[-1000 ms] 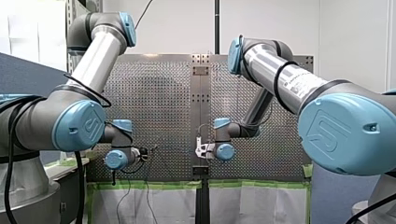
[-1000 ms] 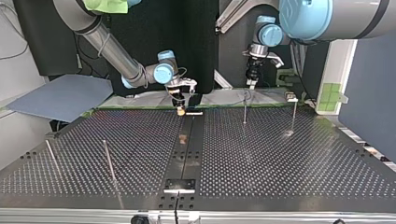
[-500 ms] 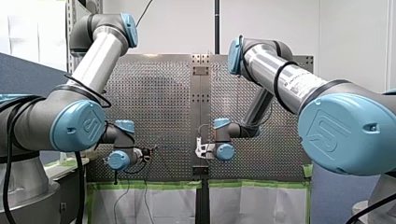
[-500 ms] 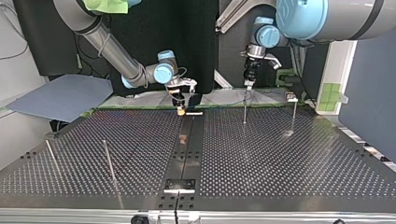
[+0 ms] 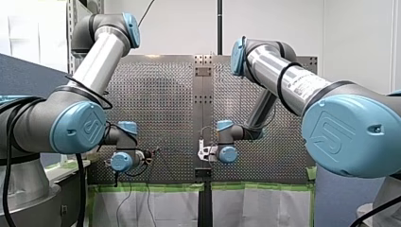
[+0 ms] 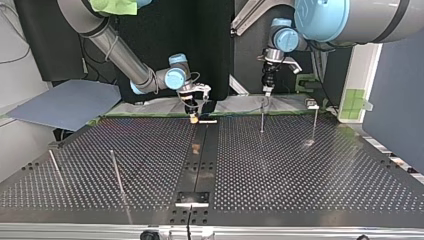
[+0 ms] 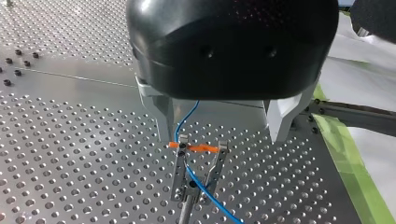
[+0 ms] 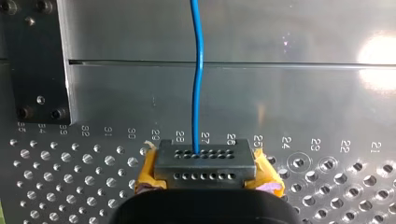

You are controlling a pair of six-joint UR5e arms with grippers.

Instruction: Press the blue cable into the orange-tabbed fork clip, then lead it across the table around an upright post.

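In the left wrist view my left gripper point(image 7: 222, 139) stands open, its metal fingers point(image 7: 163, 116) wide apart above the fork clip point(image 7: 198, 172). The clip has two metal prongs and an orange tab point(image 7: 196, 148). The blue cable point(image 7: 205, 193) runs between the prongs and up under the gripper body. In the right wrist view my right gripper point(image 8: 205, 179) has its yellow pads point(image 8: 144, 177) shut on a grey perforated block point(image 8: 205, 158), and the blue cable point(image 8: 198, 70) leads straight ahead out of it. In the top view my left gripper point(image 6: 266, 90) hangs over the clip point(image 6: 262, 117).
Thin upright posts stand on the perforated table at the top view's right point(image 6: 315, 122) and left point(image 6: 116, 172), point(image 6: 54, 167). A dark plate point(image 6: 192, 197) sits on the centre strip near the near edge. Green tape point(image 7: 345, 154) marks the table's border.
My left arm has shifted a little toward the top view's left, closer over the fork clip. My right arm has not moved.
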